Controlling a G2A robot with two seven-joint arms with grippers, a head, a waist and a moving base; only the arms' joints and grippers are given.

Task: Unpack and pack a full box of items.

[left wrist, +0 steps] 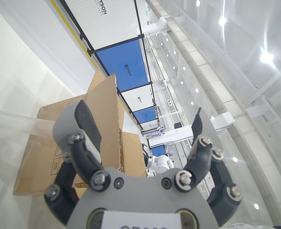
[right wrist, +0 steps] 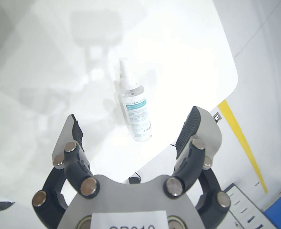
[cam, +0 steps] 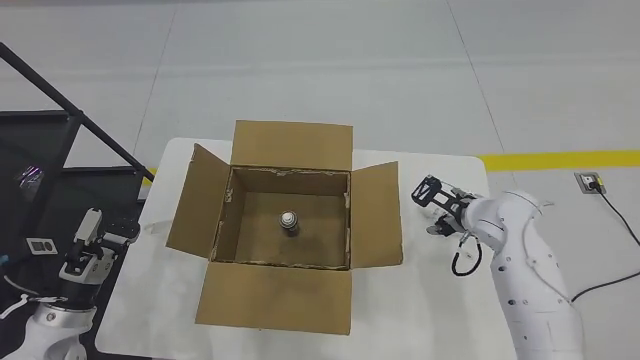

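An open cardboard box stands mid-table with all flaps folded out. One small capped bottle stands upright on its floor. A clear spray bottle lies flat on the white table near its right edge, outside the box. My right gripper hovers open just above this bottle, a finger on either side, not touching it; from above it sits right of the box's right flap. My left gripper is open and empty, off the table's left edge, facing the box's outer wall.
A black frame and rack stand left of the table. Bare table lies in front of the right arm. On the floor to the right are a yellow line and a socket with a cable.
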